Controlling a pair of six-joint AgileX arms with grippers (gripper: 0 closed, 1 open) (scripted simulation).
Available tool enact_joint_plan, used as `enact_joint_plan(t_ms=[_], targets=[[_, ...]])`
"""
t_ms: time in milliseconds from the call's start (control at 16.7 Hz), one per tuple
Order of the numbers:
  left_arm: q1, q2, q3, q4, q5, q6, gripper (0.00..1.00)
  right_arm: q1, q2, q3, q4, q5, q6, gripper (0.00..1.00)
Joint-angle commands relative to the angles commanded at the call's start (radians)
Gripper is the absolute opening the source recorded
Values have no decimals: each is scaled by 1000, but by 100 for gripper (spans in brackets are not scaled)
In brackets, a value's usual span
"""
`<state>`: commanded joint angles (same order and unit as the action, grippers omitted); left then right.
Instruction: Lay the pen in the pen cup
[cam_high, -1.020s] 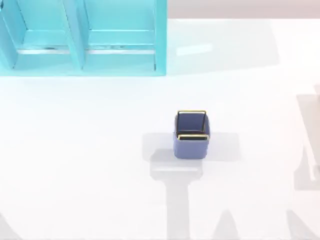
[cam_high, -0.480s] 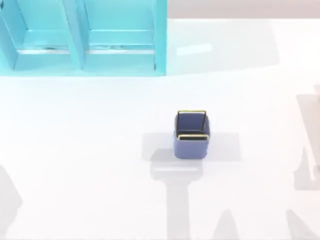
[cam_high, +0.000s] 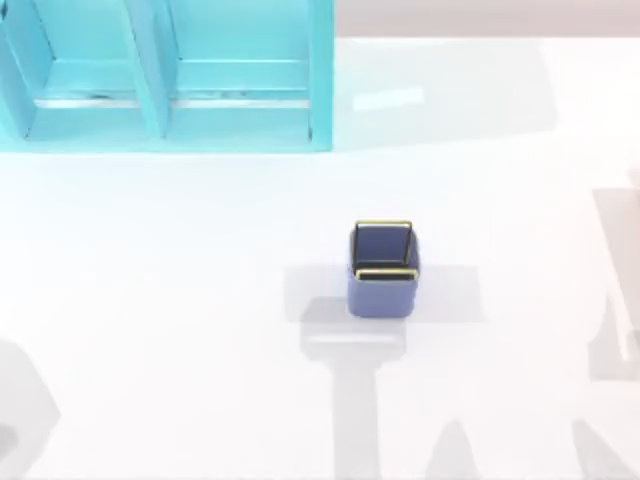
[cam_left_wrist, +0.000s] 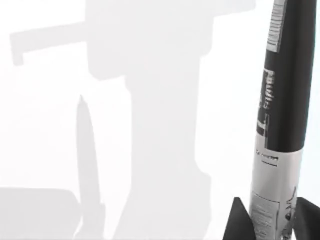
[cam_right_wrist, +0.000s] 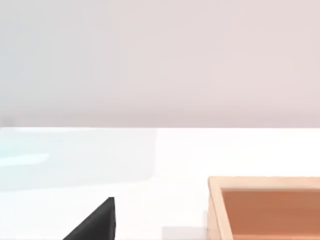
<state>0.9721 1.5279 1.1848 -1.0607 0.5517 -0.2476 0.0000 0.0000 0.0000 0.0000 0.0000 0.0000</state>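
Shadow has spread at table's (cam_high: 200, 300) left; pen (cam_left_wrist: 282, 100) cut off.

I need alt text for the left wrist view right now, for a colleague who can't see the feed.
The pen, black above a silver-grey printed band, stands clamped between the dark jaws of the left gripper above the white table. Pale grey shadows of the arm and the pen fall across the table.

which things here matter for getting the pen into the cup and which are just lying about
Job in hand:
- pen, held in the left gripper
- pen cup, mid-table

Lying about:
- cyan shelf unit, far left of the table
- wooden tray, by the right gripper
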Motion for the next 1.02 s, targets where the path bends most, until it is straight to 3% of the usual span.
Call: enact_joint_plan(t_ms=[180,420,720,1020], targets=[[-44,11,-2,29,-44,1,0,0,0,0,0,0,0,100],[-216,57,-7,138,-209,9,0,0,0,0,0,0,0,100],[-573,166,-15,344,-538,23,0,0,0,0,0,0,0,100],[-1017,321,-10,586,-949,24,0,0,0,0,0,0,0,100]])
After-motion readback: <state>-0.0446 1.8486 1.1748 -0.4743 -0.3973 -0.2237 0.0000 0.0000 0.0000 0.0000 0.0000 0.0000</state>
